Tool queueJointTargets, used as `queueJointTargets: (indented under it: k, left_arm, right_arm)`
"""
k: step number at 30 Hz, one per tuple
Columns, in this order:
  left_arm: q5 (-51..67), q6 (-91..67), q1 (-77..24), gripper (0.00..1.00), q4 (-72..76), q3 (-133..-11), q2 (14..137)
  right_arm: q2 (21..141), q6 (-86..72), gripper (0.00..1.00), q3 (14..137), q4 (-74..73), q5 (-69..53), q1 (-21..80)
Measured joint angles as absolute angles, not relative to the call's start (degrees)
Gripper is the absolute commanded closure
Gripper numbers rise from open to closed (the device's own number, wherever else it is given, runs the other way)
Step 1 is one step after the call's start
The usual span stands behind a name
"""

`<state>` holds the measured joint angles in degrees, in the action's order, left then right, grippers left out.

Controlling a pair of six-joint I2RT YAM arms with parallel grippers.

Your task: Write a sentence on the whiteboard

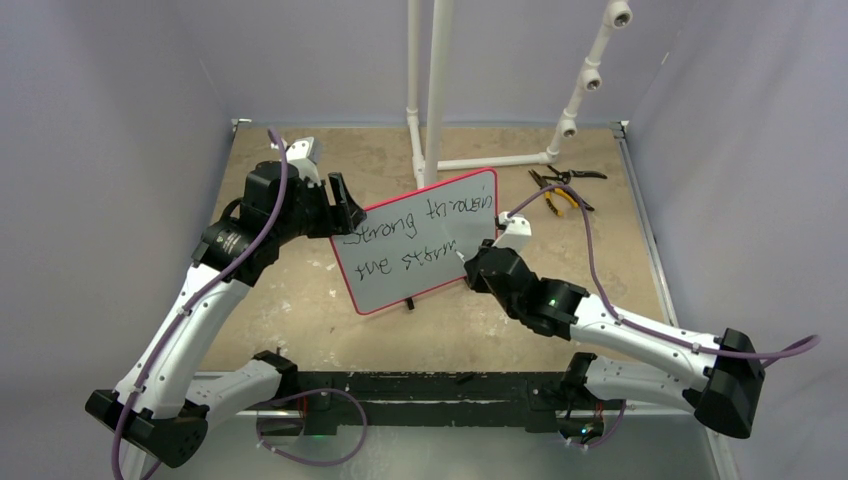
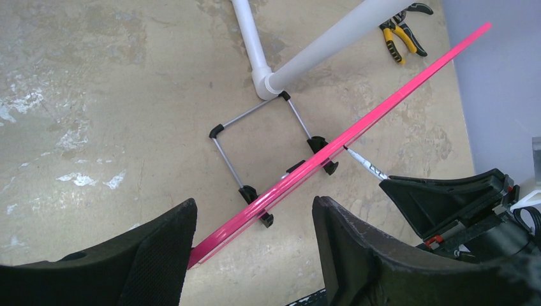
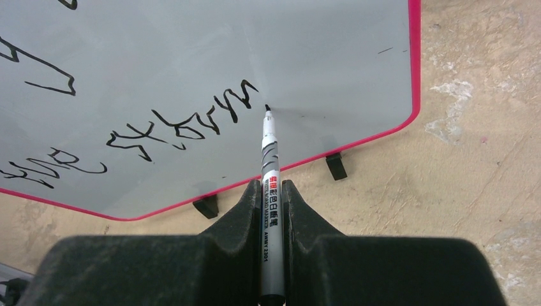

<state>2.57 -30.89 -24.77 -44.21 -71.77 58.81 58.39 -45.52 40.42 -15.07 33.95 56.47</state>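
Whiteboard (image 1: pixel 425 243) near the middle of the table (image 1: pixel 290 300) in the top view: standing tilted, face toward the arms, red border all round. On it the sentence (image 1: pixel 400 263) in black, two lines, "Strong through" over "the storm". Left gripper (image 1: pixel 345 212) at the board's left edge. Right gripper (image 1: pixel 476 262) at the lower right of the face, close to the end of the second line. Behind the board a white pipe frame (image 1: pixel 435 90), with pliers (image 1: pixel 560 190) lying on the table to its right.

From the left wrist: board seen edge-on as a thin pink line, passing between the two fingers (image 2: pixel 159 255), these wide apart; edge against one finger, clear of the other. Beyond, a wire stand (image 2: pixel 255 146) with black feet, propping the board from behind.

From the right wrist: jaws pressed tight on a marker (image 3: pixel 270 191), barrel held straight between them, black tip touching the grey face just past the last letter of "storm". Below the tip, the red bottom border and two black feet (image 3: pixel 336 167) resting on the table.
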Motion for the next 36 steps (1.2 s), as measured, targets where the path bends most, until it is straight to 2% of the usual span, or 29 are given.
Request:
queueJointTargets:
  k: [36]
  left_arm:
    - [2.57, -30.92, -24.77, 0.34, -44.18, -71.57, 58.78]
  right_arm:
    - [55.59, -41.54, 1.0, 41.6, -13.17, 35.03, 56.45]
